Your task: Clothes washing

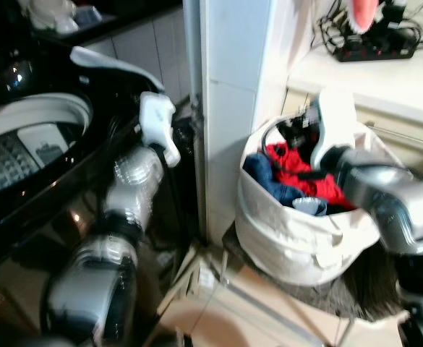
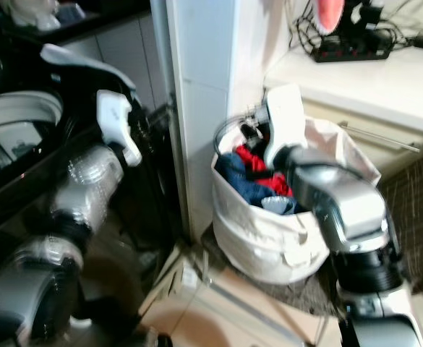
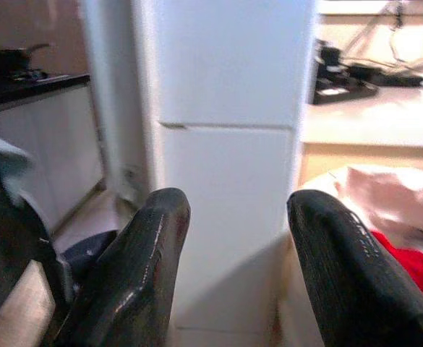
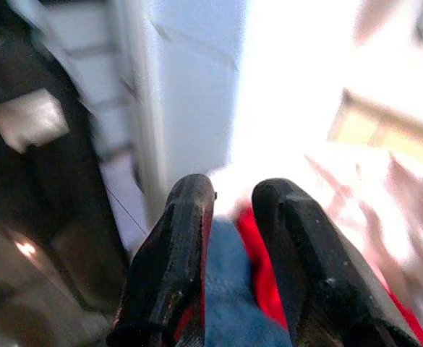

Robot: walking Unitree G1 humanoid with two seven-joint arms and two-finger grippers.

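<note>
Clothes (image 1: pixel 298 177), red and blue, fill the white laundry basket (image 1: pixel 283 238) beside the washing machine (image 1: pixel 30 144). Right gripper (image 4: pixel 233 217), nearly closed, is empty above blue and red fabric; left gripper (image 3: pixel 236 238) is spread, empty. Likely next: grasp and lift toward the drum.

White tiled pillar (image 1: pixel 229 108), pale countertop (image 1: pixel 385 76), possibly cardboard on floor (image 1: pixel 233 303)

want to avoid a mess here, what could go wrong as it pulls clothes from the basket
1. The right gripper reaches into the white laundry basket over red and blue clothes lying tangled together; extra pieces could drag out and drop to the floor.
2. The basket sits on a small stand, so a hard pull might tip it.
</note>
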